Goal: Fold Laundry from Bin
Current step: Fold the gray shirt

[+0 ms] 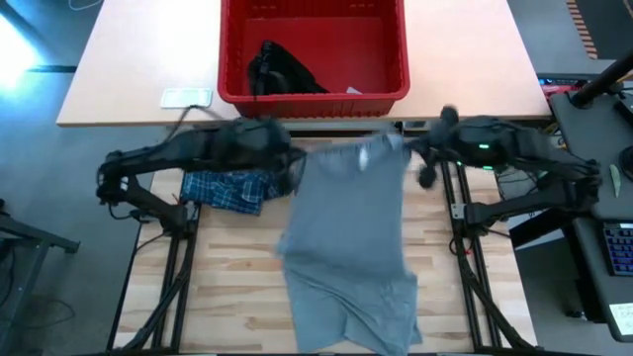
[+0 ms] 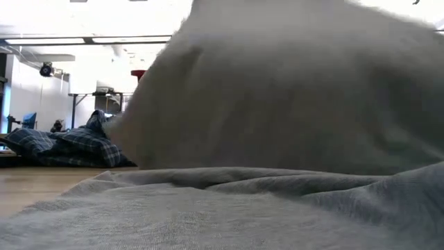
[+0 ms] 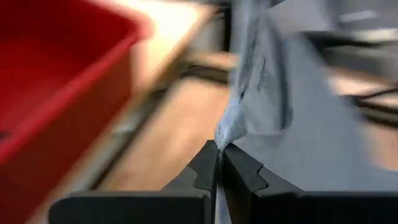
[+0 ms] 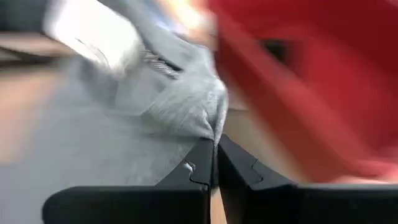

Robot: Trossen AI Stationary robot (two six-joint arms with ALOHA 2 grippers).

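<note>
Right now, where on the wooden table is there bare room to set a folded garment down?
Bare wood lies below the plaid shirt, left of the grey T-shirt; a narrower strip runs along the T-shirt's right. Crowded: table centre and the edge by the red bin, where both jaws grip the T-shirt.

Place: robotics lab or workshop | Evidence: wooden table (image 1: pixel 237 297) on black metal frame (image 1: pixel 178 267); two dark arms mounted at its sides; ceiling strip lights (image 2: pixel 83 40); keyboard (image 1: pixel 618 247) and cables at a side desk

Both arms reach inward, the left gripper (image 3: pixel 219 149) and right gripper (image 4: pixel 216 146) with fingers pinched together.
</note>
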